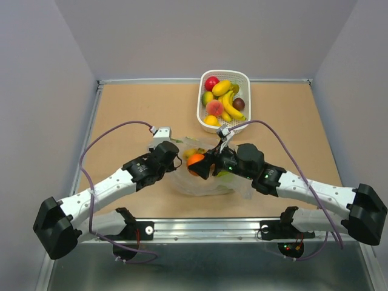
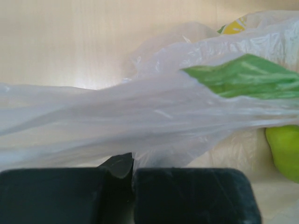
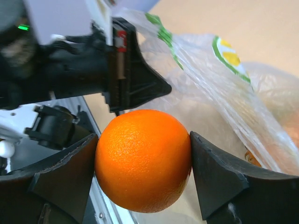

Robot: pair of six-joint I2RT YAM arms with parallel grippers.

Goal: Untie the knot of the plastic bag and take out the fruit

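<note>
The clear plastic bag [image 1: 203,179] with citrus prints lies open at the table's near middle. My right gripper [image 1: 203,165] is shut on an orange [image 1: 195,160], held over the bag; in the right wrist view the orange [image 3: 143,160] sits between both fingers. My left gripper [image 1: 176,159] is shut on a stretched fold of the bag [image 2: 121,116] at the bag's left edge. A green fruit [image 2: 285,149] lies in the bag in the left wrist view. The knot is not visible.
A white slotted basket [image 1: 244,77] stands at the back right of centre, holding a red apple [image 1: 211,83], bananas [image 1: 230,108], a peach [image 1: 214,108] and other fruit. The metal rail [image 1: 206,227] runs along the near edge.
</note>
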